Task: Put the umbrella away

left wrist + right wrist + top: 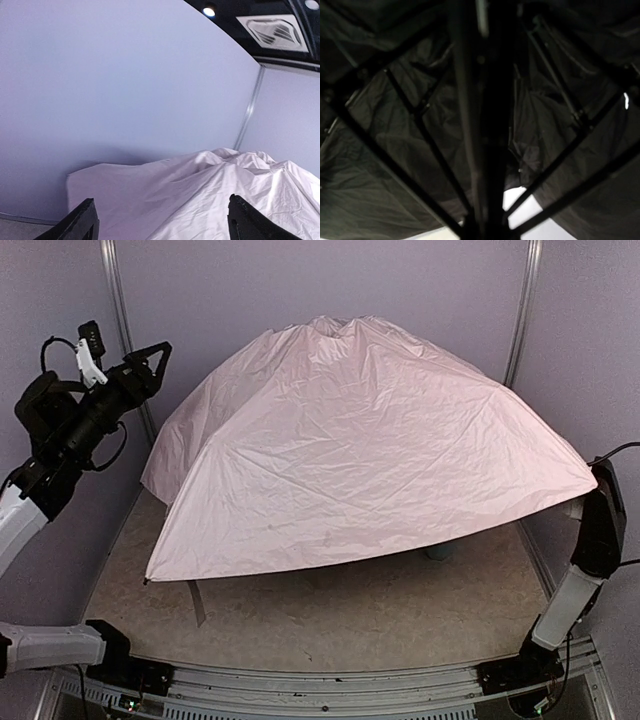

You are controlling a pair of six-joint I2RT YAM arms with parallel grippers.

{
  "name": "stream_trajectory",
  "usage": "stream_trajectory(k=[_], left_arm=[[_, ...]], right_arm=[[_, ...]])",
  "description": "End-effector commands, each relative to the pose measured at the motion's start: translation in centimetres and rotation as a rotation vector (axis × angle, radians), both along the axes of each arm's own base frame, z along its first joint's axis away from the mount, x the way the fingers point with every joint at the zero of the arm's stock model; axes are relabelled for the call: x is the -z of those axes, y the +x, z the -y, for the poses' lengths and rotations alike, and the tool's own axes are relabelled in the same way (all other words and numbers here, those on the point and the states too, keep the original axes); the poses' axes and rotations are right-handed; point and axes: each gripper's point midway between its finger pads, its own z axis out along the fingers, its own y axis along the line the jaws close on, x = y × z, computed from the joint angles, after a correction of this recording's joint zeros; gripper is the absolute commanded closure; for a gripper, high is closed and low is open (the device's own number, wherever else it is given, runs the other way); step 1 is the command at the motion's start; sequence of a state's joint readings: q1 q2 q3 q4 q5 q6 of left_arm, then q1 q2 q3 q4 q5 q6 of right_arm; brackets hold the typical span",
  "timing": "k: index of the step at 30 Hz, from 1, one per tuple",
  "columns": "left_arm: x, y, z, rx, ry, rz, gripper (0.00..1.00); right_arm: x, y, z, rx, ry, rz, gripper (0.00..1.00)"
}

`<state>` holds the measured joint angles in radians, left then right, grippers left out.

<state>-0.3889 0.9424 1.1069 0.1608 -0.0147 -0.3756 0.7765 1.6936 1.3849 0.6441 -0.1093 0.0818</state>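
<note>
While the open umbrella [360,460] tents over the table [400,610], its shaft [487,125] runs straight ahead of the nearer right gripper beneath it; those fingers clamp it. The left gripper [163,364], fingers spread and empty, faces its pink outer side.

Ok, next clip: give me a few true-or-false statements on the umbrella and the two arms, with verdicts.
1. The umbrella stands open over the table. True.
2. The left gripper grips its edge. False: it is open, up in the air left of the umbrella, touching nothing.
3. The right arm reaches under the umbrella. True.
4. The lining is pink like the outside. False: the right wrist view shows it black.
</note>
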Motion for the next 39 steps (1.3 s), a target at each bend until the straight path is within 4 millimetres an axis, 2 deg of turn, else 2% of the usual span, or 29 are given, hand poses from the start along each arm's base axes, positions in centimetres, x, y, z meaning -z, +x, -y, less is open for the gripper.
stream_trajectory(k=[1, 5, 7, 9, 12, 16, 21, 24, 27, 29, 31, 33, 35, 37, 39], left_arm=[[1.9, 0.2, 8.7, 0.423, 0.188, 0.015, 0.11], [3.7, 0.2, 13.1, 0.565, 0.250, -0.006, 0.08], [4.9, -0.2, 15.1, 0.569, 0.311, -0.003, 0.08], [5.7, 0.1, 16.0, 0.532, 0.344, -0.019, 0.10], [5.1, 0.3, 15.8, 0.501, 0.323, -0.021, 0.19], [3.0, -1.3, 16.3, 0.513, 0.341, 0.035, 0.31], [1.7, -2.7, 16.4, 0.490, 0.366, 0.033, 0.32], [1.1, -2.8, 15.2, 0.446, 0.337, 0.014, 0.32], [0.0, -3.7, 14.5, 0.443, 0.317, 0.040, 0.32], [0.6, -3.7, 14.6, 0.441, 0.333, 0.038, 0.32], [3.2, -2.5, 14.9, 0.424, 0.368, -0.024, 0.31], [7.5, -1.7, 15.8, 0.456, 0.392, -0.117, 0.30], [12.5, -1.9, 17.4, 0.552, 0.412, -0.202, 0.27], [16.8, -2.0, 18.0, 0.603, 0.417, -0.285, 0.27], [20.9, -1.7, 17.7, 0.602, 0.429, -0.366, 0.28]], right_arm=[[-1.0, -2.5, -4.2, -0.099, 0.018, 0.052, 1.00], [-0.7, -3.9, -7.7, -0.178, 0.010, 0.063, 1.00], [-0.8, -4.6, -9.1, -0.220, 0.014, 0.072, 1.00], [-1.1, -5.2, -10.3, -0.246, 0.017, 0.083, 1.00], [-2.0, -6.4, -12.0, -0.288, 0.031, 0.110, 1.00], [-4.5, -8.4, -13.6, -0.347, 0.074, 0.171, 1.00], [-8.0, -10.9, -14.8, -0.396, 0.111, 0.259, 1.00], [-9.6, -11.3, -14.0, -0.368, 0.137, 0.248, 1.00], [-9.6, -11.7, -13.8, -0.377, 0.126, 0.247, 1.00], [-7.5, -11.8, -14.3, -0.396, 0.069, 0.255, 1.00], [-3.3, -11.3, -14.8, -0.417, 0.011, 0.242, 1.00], [1.5, -10.6, -14.8, -0.427, -0.019, 0.222, 1.00], [6.3, -9.4, -14.7, -0.413, -0.065, 0.179, 1.00], [10.3, -8.5, -14.9, -0.394, -0.128, 0.138, 1.00], [13.4, -7.8, -15.0, -0.378, -0.187, 0.102, 1.00]])
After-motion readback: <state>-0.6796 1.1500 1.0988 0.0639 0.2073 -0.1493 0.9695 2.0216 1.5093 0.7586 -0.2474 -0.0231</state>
